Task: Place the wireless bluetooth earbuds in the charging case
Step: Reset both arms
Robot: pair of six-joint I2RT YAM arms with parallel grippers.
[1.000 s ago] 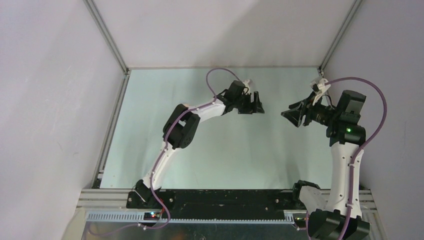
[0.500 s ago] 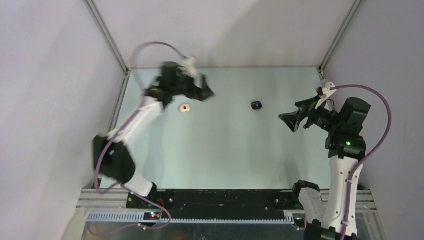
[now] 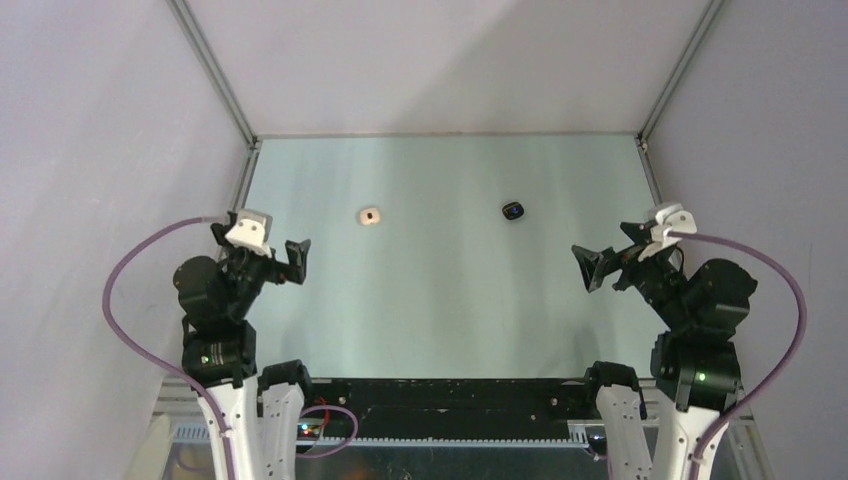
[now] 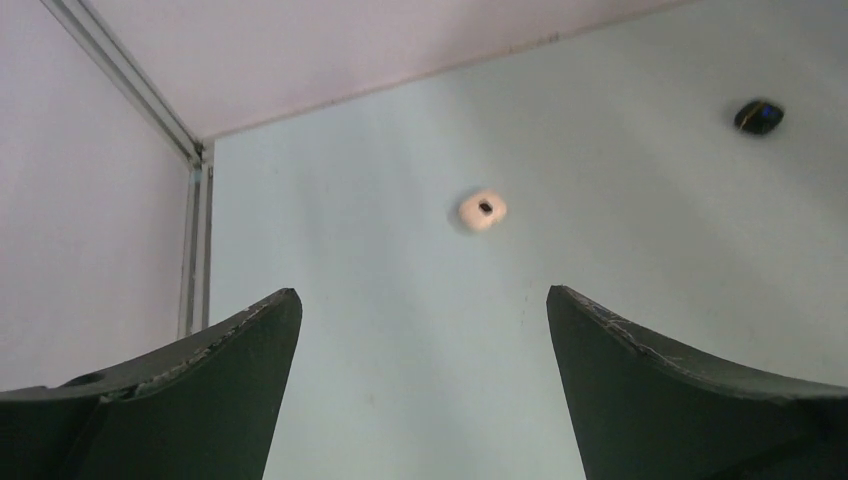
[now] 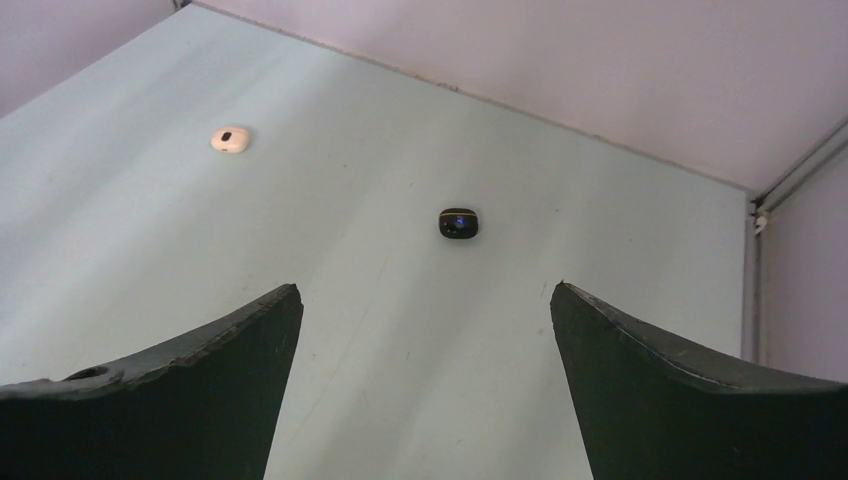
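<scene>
Top external: small rounded cream-white plastic case [image 3: 370, 215] and glossy black rounded case [image 3: 514, 210] lie well apart on matte pale-green surface [image 3: 450, 310]. Earbuds not distinguishable. Left gripper [image 3: 295, 262] and right gripper [image 3: 586, 268] wide open, empty. Wrist views show only dark curved fingers [image 4: 180, 400], no arms.

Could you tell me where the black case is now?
Top view: the black case lies far on the table, right of centre, the white case to its left.

Table [image 3: 450, 300] looking smooth, matt. Black case [image 5: 459, 223], 2 o'clock, gleaming like glossy plastic. Left gripper [image 4: 420, 305]: fingers [image 4: 220, 370] showing matt black, scuffed edges.
</scene>
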